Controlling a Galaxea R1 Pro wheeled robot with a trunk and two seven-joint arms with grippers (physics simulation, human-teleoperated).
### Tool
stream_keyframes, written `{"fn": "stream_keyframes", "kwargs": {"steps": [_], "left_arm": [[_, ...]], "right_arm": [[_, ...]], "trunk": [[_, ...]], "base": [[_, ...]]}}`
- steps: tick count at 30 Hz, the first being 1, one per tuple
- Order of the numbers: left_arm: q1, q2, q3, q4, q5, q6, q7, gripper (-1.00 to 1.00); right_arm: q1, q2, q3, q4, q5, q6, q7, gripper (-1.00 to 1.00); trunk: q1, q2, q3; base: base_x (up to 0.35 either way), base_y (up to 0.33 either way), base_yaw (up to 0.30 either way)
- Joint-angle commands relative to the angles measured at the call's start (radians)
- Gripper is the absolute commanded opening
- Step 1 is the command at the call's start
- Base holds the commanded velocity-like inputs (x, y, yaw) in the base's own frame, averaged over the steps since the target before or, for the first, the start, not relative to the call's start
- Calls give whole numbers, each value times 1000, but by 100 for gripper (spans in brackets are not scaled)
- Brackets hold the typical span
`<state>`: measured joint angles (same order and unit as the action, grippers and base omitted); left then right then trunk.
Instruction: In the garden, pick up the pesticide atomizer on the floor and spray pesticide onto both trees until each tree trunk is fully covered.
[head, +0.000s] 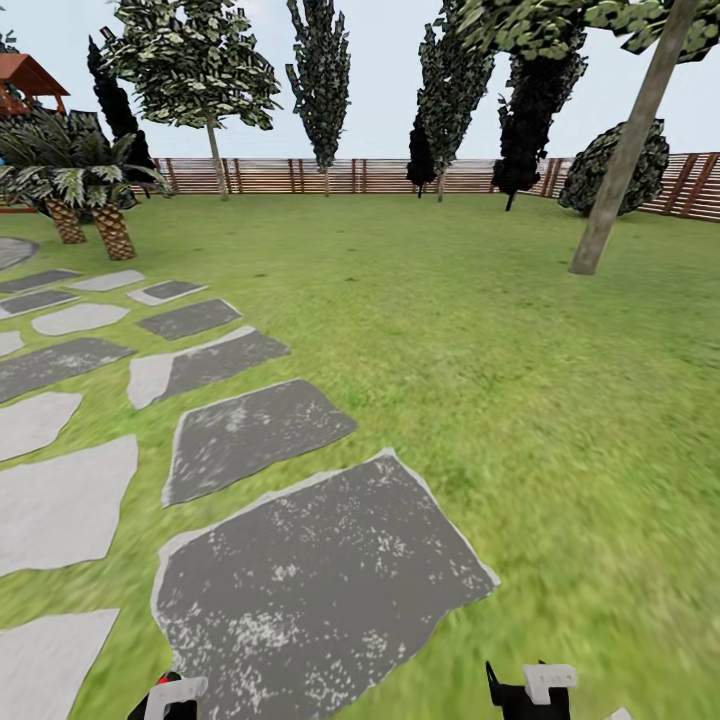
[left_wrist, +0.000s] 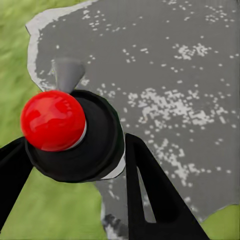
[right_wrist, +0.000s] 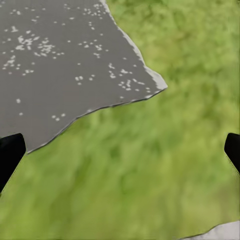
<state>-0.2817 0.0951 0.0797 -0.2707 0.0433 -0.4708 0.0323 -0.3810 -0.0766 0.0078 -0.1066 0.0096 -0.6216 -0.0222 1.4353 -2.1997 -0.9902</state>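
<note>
Stone floor (head: 320, 580) amid lawn: left gripper (left_wrist: 75, 165) clamps the pesticide atomizer (left_wrist: 70, 135) (red-topped); right gripper (right_wrist: 120, 155) spread apart.

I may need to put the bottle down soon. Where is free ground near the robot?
The big dark slab just ahead is bare. The lawn to its right, up to the leaning trunk, is open too. Palms crowd the far left.

Slabs (head: 320, 570) run along the lawn's (head: 480, 330) left side, from the near edge back toward the palms (head: 90, 210). A trunk (head: 625, 150) stands at the far right. The fence (head: 300, 175) lines the lawn's far edge behind a row of trees (head: 320, 80).
</note>
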Motion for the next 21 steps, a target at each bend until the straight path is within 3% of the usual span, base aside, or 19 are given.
{"fn": "stream_keyframes", "kwargs": {"steps": [1,11,21], "left_arm": [[-1,0,0,1,4,-3,-1,-100],[-1,0,0,1,3,-3,0,-100],[-1,0,0,1,3,-3,0,-100]], "right_arm": [[-1,0,1,1,1,-3,-2,100],[-1,0,1,1,1,-3,-2,100],[-1,0,1,1,1,-3,-2,100]], "trunk": [[0,0,-1],[0,0,-1],[0,0,-1]], "base": [[339,0,0],[339,0,-14],[339,0,-258]]}}
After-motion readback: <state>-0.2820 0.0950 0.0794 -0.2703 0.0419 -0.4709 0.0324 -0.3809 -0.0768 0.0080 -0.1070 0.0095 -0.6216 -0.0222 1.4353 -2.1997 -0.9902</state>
